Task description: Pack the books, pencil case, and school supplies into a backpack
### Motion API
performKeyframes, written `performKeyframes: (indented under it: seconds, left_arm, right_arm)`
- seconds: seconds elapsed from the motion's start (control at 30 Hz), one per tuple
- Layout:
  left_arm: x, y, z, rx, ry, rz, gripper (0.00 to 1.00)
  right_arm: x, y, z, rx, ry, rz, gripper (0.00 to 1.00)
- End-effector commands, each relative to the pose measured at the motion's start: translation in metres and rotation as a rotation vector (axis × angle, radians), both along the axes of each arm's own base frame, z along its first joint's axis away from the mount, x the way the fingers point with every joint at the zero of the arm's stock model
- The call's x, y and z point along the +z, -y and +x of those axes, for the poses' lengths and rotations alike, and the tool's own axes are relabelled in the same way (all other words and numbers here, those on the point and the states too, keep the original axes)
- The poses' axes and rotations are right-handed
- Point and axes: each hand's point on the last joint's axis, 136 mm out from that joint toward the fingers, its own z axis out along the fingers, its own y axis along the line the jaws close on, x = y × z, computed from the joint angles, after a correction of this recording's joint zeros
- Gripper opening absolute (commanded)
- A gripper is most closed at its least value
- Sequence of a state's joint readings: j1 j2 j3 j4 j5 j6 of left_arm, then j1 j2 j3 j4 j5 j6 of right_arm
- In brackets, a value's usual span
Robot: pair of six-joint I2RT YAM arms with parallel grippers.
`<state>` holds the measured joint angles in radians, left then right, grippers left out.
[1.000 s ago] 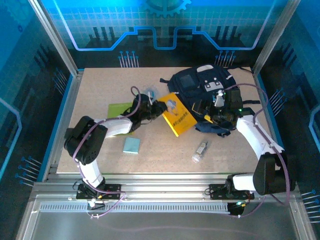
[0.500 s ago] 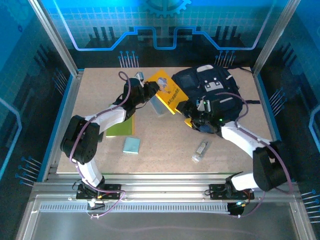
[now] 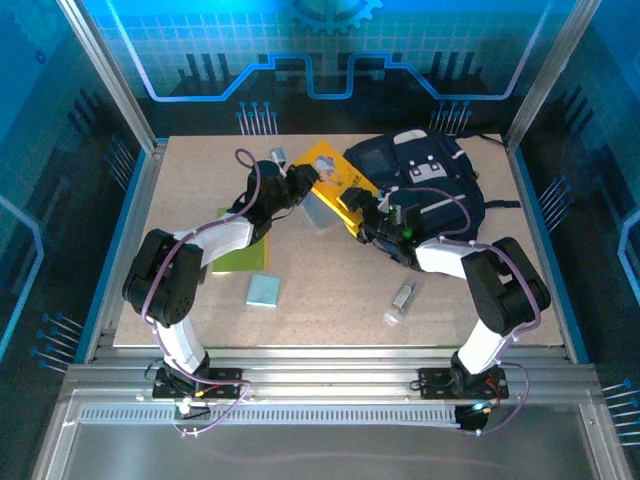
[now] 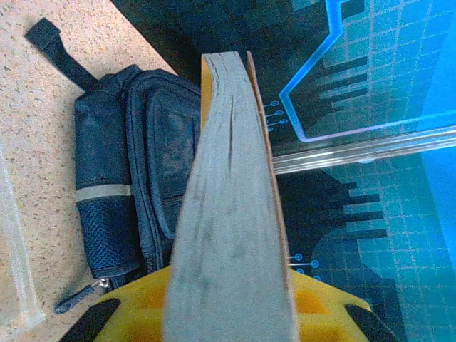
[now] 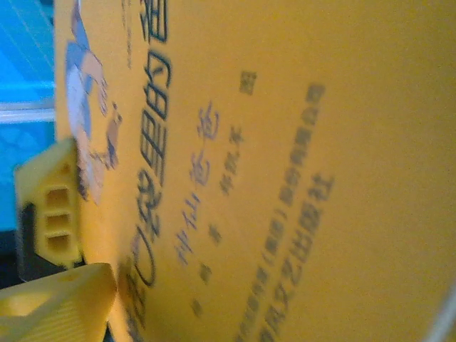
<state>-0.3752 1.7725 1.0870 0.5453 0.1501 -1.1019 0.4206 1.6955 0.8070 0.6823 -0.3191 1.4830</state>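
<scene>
Since a second ago the orange-yellow book (image 3: 335, 185) has risen from mid-table. It is now tilted at upper centre, just left of the backpack (image 3: 430, 180). The left gripper (image 3: 298, 190) pinches its edge. The right gripper (image 3: 366, 216) has come off the backpack to the book's lower corner, grip not discernible. Judged: insertion is being set up. Cover bright, pages grey, undamaged

Quantity per item type, as counted: orange-yellow book (image 3: 338, 183): one; lime-green book (image 3: 240, 256): one; two of this kind combined. Backpack (image 3: 440, 185): one. Pencil case (image 3: 318, 210): one. Teal square pad (image 3: 263, 290): one. Clear-white tube (image 3: 401, 301): one. Small supplies combined: two.
</scene>
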Motion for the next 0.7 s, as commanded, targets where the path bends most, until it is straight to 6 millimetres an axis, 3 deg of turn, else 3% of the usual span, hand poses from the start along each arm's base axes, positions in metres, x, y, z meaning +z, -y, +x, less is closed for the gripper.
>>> performKeyframes:
  seconds: [0.0,0.13,0.27,0.3,0.37,0.43,0.5,0.67]
  left_arm:
    - [0.035,0.003,-0.001,-0.011,0.096,-0.080,0.00]
    - [0.030,0.004,-0.003,-0.017,0.084,-0.077,0.00]
    - [0.024,0.009,-0.006,-0.045,0.070,-0.059,0.00]
    - [0.023,0.011,-0.007,-0.057,0.069,-0.051,0.02]
    - [0.022,0.018,-0.010,-0.090,0.080,-0.019,0.29]
    - [0.022,0.026,-0.014,-0.126,0.092,0.027,0.46]
    - [0.023,0.037,-0.020,-0.174,0.105,0.094,0.52]
    - [0.025,0.078,-0.038,-0.342,0.179,0.325,0.55]
  right_arm:
    - [0.040,0.003,0.012,-0.045,0.133,0.042,0.68]
    - [0.046,0.017,0.015,-0.079,0.159,0.014,0.39]
    - [0.052,0.029,0.014,-0.078,0.187,-0.027,0.00]
    - [0.053,0.032,0.014,-0.072,0.195,-0.044,0.00]
    - [0.054,0.047,0.012,-0.075,0.202,-0.103,0.00]
    - [0.056,0.068,0.010,-0.093,0.207,-0.168,0.00]
    - [0.056,0.091,0.004,-0.108,0.198,-0.254,0.00]
    - [0.063,0.172,-0.018,-0.195,0.149,-0.505,0.00]
